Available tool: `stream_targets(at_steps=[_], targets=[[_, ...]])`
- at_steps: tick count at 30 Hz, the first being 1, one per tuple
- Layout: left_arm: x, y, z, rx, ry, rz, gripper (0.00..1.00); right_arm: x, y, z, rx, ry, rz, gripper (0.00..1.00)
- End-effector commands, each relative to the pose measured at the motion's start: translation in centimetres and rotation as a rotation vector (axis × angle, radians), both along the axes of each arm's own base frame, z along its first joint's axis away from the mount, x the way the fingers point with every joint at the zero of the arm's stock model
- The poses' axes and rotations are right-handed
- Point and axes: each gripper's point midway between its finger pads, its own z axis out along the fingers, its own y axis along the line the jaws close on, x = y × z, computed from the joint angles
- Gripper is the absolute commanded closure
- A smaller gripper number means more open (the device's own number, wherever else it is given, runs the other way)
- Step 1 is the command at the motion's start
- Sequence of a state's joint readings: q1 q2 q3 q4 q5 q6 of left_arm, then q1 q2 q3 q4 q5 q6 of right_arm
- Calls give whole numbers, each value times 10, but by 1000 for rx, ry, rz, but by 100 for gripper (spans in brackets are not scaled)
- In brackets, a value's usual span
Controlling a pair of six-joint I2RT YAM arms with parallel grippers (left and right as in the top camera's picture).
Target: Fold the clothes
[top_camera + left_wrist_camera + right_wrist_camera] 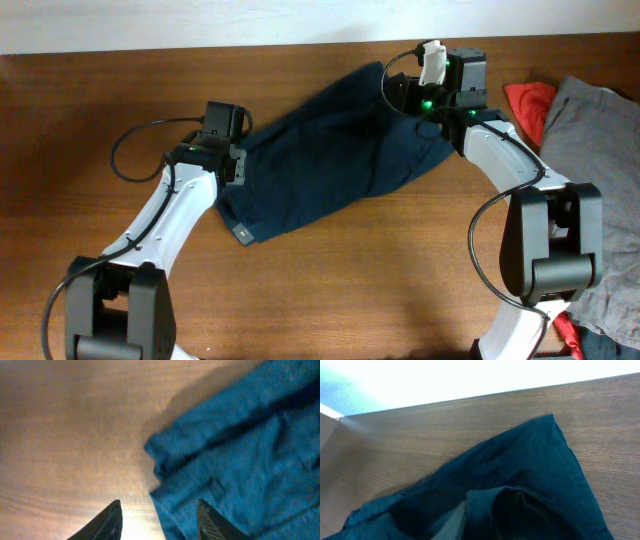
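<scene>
The dark navy shorts [330, 150] lie spread at a slant across the middle of the table, with a small light tag [242, 235] at their lower left corner. My left gripper [238, 163] is open at the shorts' left edge. In the left wrist view [157, 515] one finger is over bare wood and the other over the cloth [240, 450]. My right gripper [425, 108] is at the shorts' upper right end. In the right wrist view a raised fold of the shorts [520, 475] is bunched at the jaws [485, 530] and hides the fingers.
A red cloth [530, 100] and a grey garment [600, 160] lie at the right side of the table, close behind my right arm. The table's far edge [470, 397] runs just beyond the shorts.
</scene>
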State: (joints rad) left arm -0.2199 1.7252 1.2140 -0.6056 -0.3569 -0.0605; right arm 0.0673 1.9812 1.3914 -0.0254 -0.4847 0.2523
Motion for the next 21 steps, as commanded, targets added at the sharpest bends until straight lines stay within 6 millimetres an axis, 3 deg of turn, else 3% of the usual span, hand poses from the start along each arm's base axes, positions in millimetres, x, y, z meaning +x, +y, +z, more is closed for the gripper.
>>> stream_targets(at_steps=[1,4,5,6,8,10,11,13,19,21], targets=[[11,13,7,53,-40,27,51,5,-11,-6,-45,17,-50,59],[7,15,9,16,-15,27,51,-3,-39,-23,-90,110,-129,55],[0,7,7,-52,23,-1,51,-11,-59,-33,-116,175,-178,52],[-6,-3,5,-116,53,-28,51,-17,-71,-36,-124,210,-203,46],[-20,-29,3,-265,117,-92,51,-32,-90,-39,-103,285,-224,44],[-34,-52,0,-395,181,-146,51,-49,-93,-35,-37,352,-195,50],[-40,-59,-1,-436,205,-161,51,-58,-91,-32,5,383,-163,57],[-49,-66,-7,-478,242,-172,51,-75,-80,-29,49,421,-73,60],[-56,-62,-43,-460,266,-159,51,-119,-67,-63,-47,595,-10,57],[-53,-61,-58,-452,260,-157,50,-125,-76,-78,-117,654,-92,43]])
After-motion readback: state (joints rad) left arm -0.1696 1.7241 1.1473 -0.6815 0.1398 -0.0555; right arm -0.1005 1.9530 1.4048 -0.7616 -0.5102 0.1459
